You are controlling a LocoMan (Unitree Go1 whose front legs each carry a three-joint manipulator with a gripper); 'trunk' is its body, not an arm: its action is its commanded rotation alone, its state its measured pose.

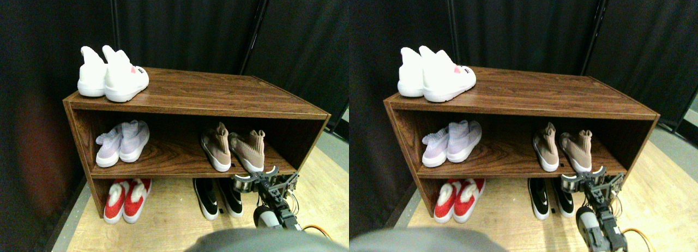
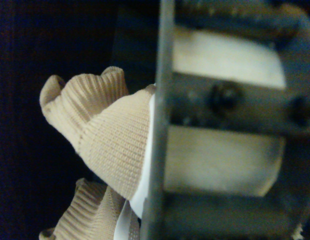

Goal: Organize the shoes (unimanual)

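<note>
Reaching in from the lower right, the right end effector (image 1: 265,174) sits at the front edge of the middle shelf (image 1: 163,163) of a dark wooden shoe rack (image 1: 207,94), just beside the toe of the nearer tan knit shoe (image 1: 248,149); whether its jaws are parted or clenched cannot be told from either view, and no grasp on the shoe is plain; the second tan shoe (image 1: 216,147) stands just beside the first on the same shelf, both with white soles; in the wrist view the ribbed ankle collar of one tan shoe (image 2: 102,135) fills the middle beside the dark jaw frame (image 2: 225,130), with the other shoe's collar (image 2: 90,215) at the frame's edge; a pale lilac pair (image 1: 122,143) rests at the shelf's other end, well apart; a white high-ankle pair (image 1: 112,73) stands on the rack's top board; on the wooden floor (image 1: 322,181) under the rack stand a red-and-white pair (image 1: 127,200) and the black slip-ons (image 1: 217,197) with white soles.
</note>
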